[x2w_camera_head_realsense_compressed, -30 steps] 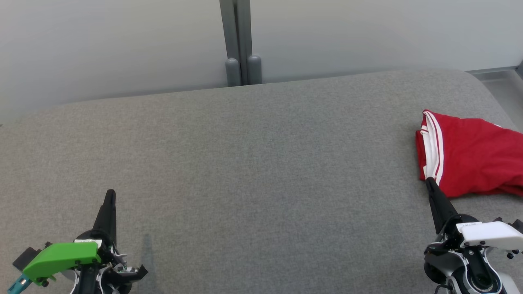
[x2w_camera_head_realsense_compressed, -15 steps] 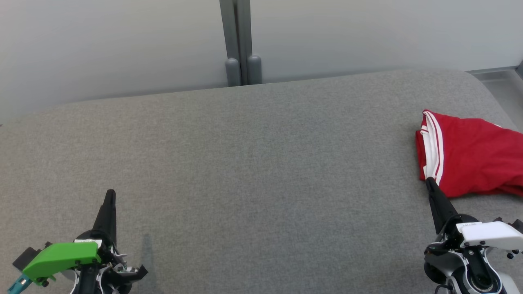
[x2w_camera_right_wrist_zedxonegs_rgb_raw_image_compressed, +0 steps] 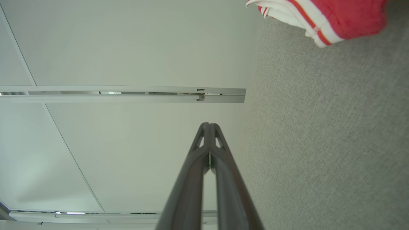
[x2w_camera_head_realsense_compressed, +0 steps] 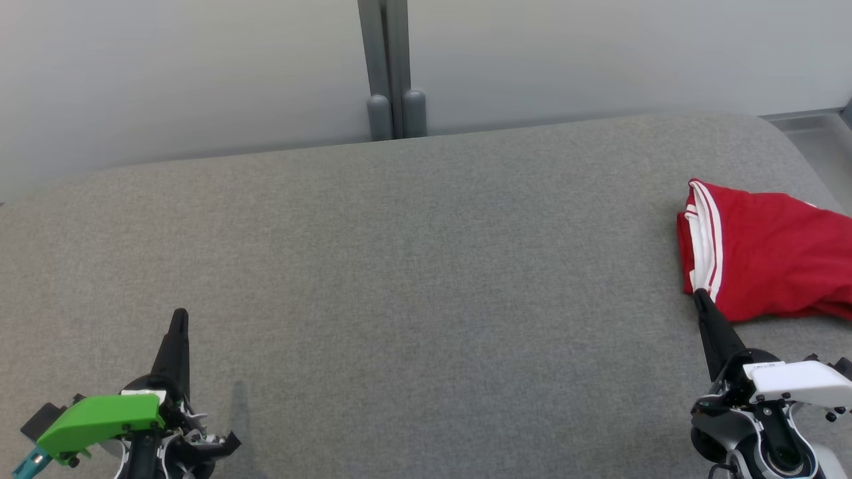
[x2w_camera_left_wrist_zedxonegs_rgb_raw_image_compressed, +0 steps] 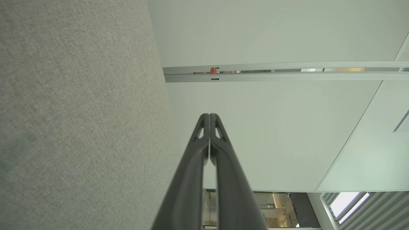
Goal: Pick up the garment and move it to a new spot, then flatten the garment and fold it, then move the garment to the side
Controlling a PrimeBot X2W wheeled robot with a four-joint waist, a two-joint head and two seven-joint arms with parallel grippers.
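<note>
Grey woven fabric covers the wide tabletop [x2w_camera_head_realsense_compressed: 426, 266], and nothing on it has shifted since a second ago: the cloth and both arms sit exactly where they were, and the camera has not moved either. The garment [x2w_camera_head_realsense_compressed: 772, 253] is bright red with white bands and thin red stripes along one edge. It lies in a loosely folded, slightly rumpled bundle at the far right side of the tabletop, partly cut off by the picture's right border, with its striped edge facing the middle of the tabletop. The left end effector [x2w_camera_head_realsense_compressed: 179, 316] hovers above the tabletop at the near left, well apart from the garment, its two dark fingers pressed together with nothing between them. The right end effector [x2w_camera_head_realsense_compressed: 699, 296] sits at the near right, its fingers likewise pressed together and empty. In the head view its tip lines up with the garment's near left corner. The right wrist view shows a stretch of bare grey fabric between the fingers and the cloth. A pale wall [x2w_camera_head_realsense_compressed: 200, 66] with a grey upright post [x2w_camera_head_realsense_compressed: 393, 66] stands behind.
</note>
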